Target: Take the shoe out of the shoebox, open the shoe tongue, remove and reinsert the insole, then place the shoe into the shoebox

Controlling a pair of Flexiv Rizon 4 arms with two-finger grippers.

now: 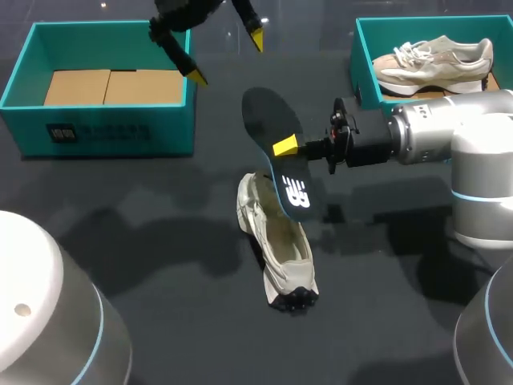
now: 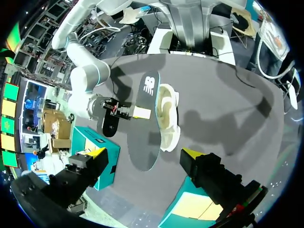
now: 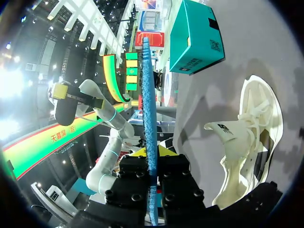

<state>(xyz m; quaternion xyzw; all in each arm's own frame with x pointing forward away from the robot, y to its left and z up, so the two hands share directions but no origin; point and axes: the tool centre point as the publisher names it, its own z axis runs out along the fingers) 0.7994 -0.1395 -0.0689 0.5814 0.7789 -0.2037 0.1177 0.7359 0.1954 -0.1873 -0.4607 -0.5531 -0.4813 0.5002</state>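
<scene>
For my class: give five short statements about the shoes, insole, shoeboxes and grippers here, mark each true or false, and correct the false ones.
1. The right gripper is shut on the insole. True.
2. The insole lies inside the shoe on the table. False: it is held up, outside that shoe.
3. The left gripper holds the shoe on the table. False: it is open and empty, up by the left shoebox.
4. A second shoe lies in the right shoebox. True.
5. The left shoebox contains a shoe. False: only cardboard shows inside.
</scene>
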